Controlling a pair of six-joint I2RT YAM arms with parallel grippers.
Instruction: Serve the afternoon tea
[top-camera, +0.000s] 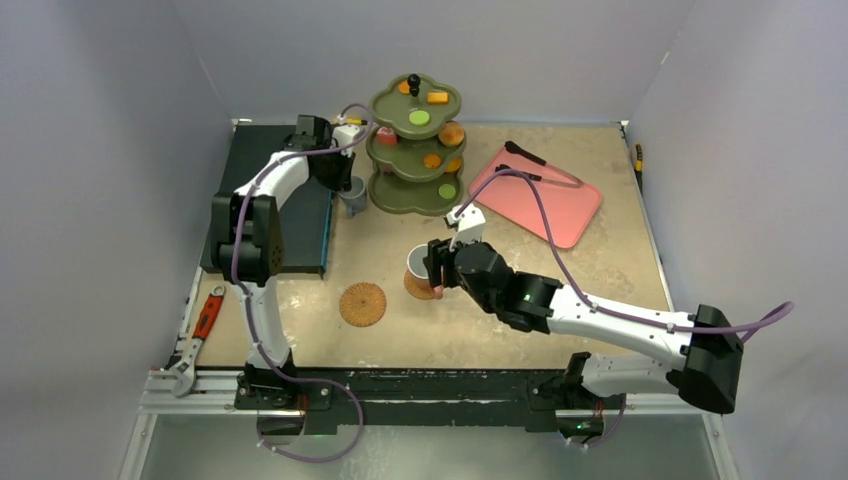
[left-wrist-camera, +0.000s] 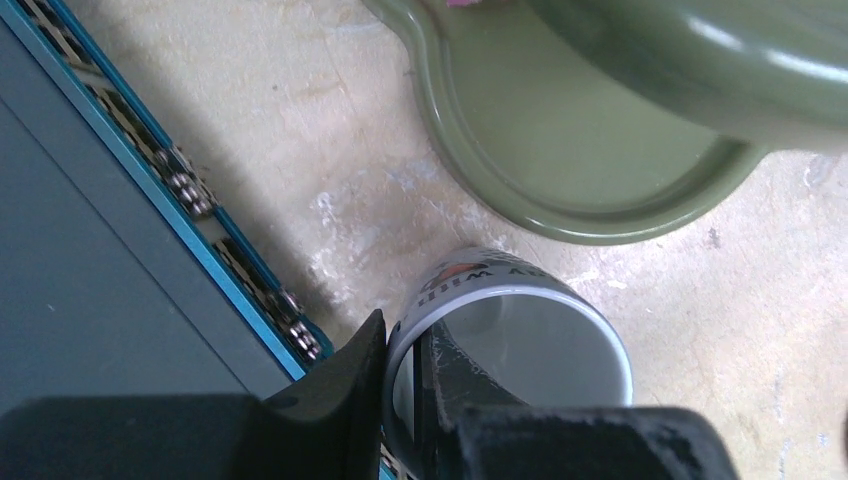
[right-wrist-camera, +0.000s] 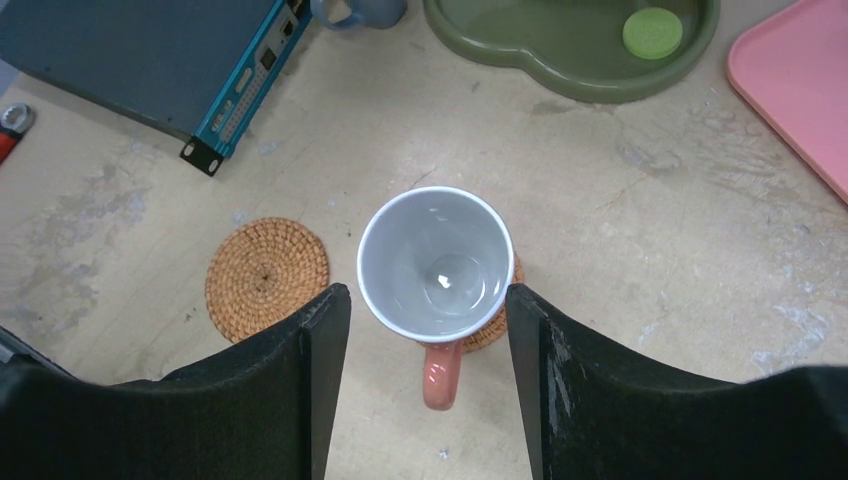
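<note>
A sandy, scuffed surface (top-camera: 620, 260) fills the view. A flat dark box (top-camera: 250, 150) with a blue edge lies along its left side. At the back centre stands a green three-tier stand (top-camera: 400, 195), and a pink tray (top-camera: 575, 200) lies at an angle to its right, with black tongs (top-camera: 527, 155) resting across its far corner. The orange mug (right-wrist-camera: 435, 260), white inside, stands upright on a woven coaster (right-wrist-camera: 495, 325) near the middle of the surface, its handle pointing towards the arm bases. The right tool (right-wrist-camera: 425, 300) is spread wide, one finger on each side of the mug. There is a clear gap on the left, and the right finger is just beside the rim. A second coaster (top-camera: 362, 304) lies bare to the left of that mug. The grey mug (left-wrist-camera: 520, 330) stands between the box and the stand's bottom tier. The left tool (left-wrist-camera: 400, 370) is pinching its wall, one finger inside and one outside. The sweets sit on the stand: a green round (top-camera: 419, 118) and an orange piece (top-camera: 437, 98) on the top tier, an orange round (top-camera: 452, 133) at the right edge of the middle tier, and another green disc (right-wrist-camera: 652, 32) on the bottom tier. A red-handled wrench (top-camera: 200, 330) lies at the near left edge.
</note>
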